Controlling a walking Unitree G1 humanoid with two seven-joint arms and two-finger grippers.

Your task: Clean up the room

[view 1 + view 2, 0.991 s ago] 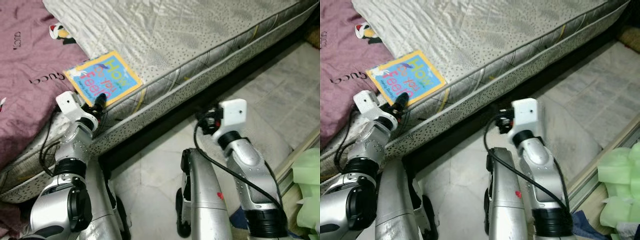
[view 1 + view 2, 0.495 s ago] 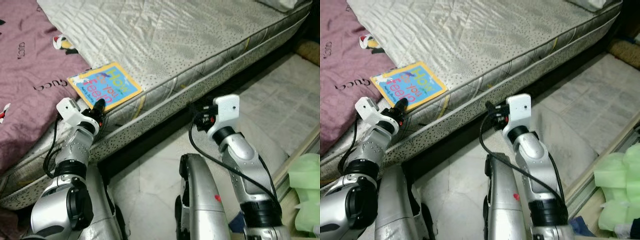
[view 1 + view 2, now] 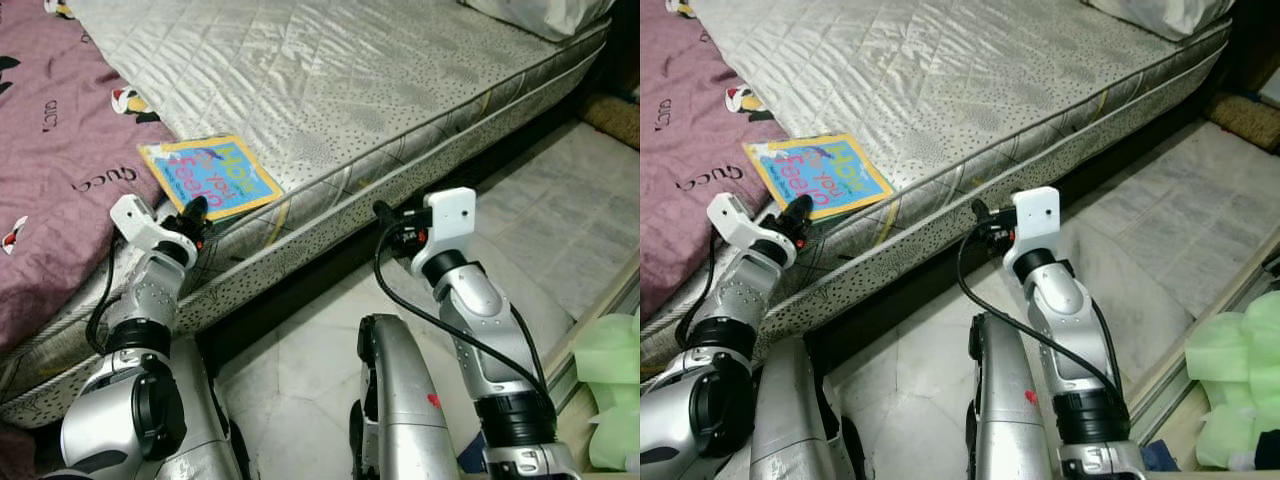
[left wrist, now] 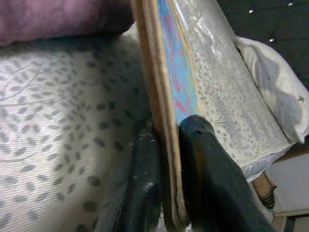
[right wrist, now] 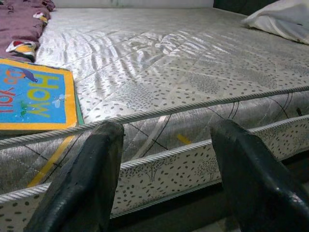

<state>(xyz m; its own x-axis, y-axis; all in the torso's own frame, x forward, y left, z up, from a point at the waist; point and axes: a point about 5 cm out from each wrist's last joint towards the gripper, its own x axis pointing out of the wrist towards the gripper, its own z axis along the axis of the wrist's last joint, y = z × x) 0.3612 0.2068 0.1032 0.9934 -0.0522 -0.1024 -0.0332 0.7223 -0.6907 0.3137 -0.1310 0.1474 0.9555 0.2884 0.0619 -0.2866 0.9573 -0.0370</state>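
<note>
- Your left pincer [image 3: 196, 210] is at the near edge of the bed, clamped on the book's near edge; in the left wrist view one black finger [image 4: 212, 188] lies on the blue cover and the other finger [image 4: 142, 193] is under it.
- The book [image 3: 210, 174], blue with a yellow border and bright lettering, is held tilted, its near edge raised off the grey quilted mattress [image 3: 330, 80], close to its piped edge.
- Just beside the book, on your robot's left, the purple blanket [image 3: 55, 170] with printed words covers that part of the bed.
- Your right pincer [image 5: 169, 159] hangs in front of the mattress side, above the tiled floor [image 3: 300, 370], fingers spread wide apart and holding nothing.
- A white pillow [image 3: 545, 12] rests at the far right corner of the bed.
- Pale green bags [image 3: 1240, 385] sit on the floor to the right.
</note>
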